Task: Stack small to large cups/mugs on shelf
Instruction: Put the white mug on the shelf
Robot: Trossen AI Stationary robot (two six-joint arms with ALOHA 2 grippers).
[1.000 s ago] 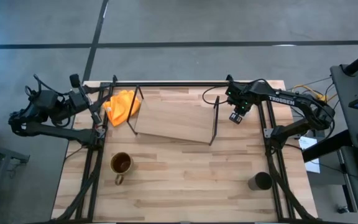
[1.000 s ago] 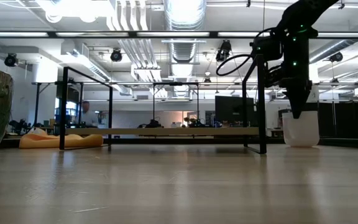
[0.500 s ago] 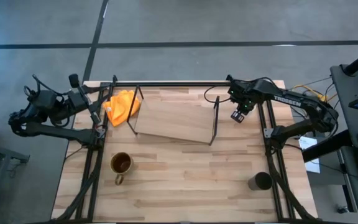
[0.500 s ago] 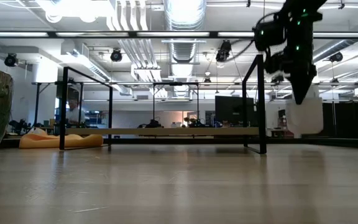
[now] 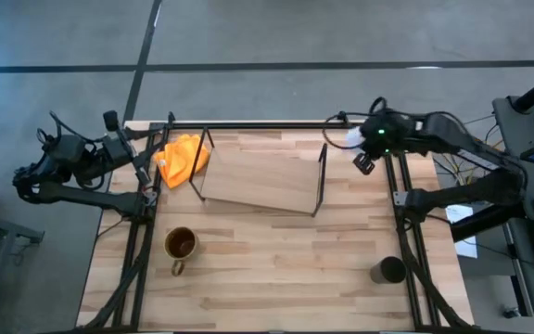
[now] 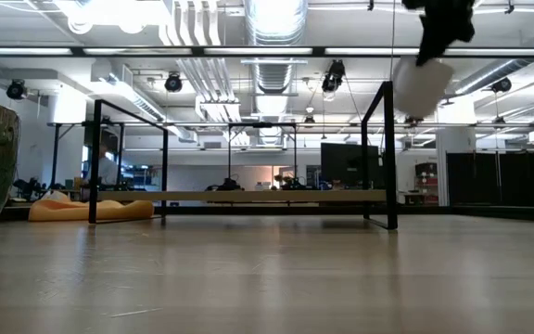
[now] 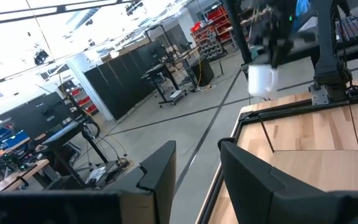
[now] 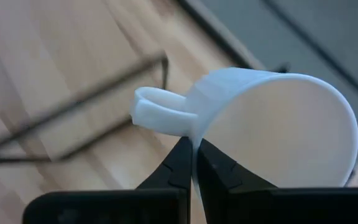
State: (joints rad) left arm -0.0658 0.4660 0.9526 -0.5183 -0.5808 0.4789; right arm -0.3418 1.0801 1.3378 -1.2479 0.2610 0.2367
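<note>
Right gripper (image 8: 193, 163), you will note, is clamped on the rim of the white mug (image 8: 272, 127) beside its handle, holding it high off the bench (image 5: 276, 269) just beyond the shelf's (image 5: 262, 178) right wire frame; left gripper (image 7: 197, 177) waits parted at the bench's far-left corner.

Three mugs were in view: one white mug (image 8: 272, 130) at the upper right of the overhead frame, one brown-amber mug (image 5: 181, 245) at lower left, and one dark mug (image 5: 388, 271) at lower right. There was one shelf (image 5: 260, 180) at upper centre and one orange cloth (image 5: 182, 157) at upper left. Two arms showed, one at each side of the frame.
</note>
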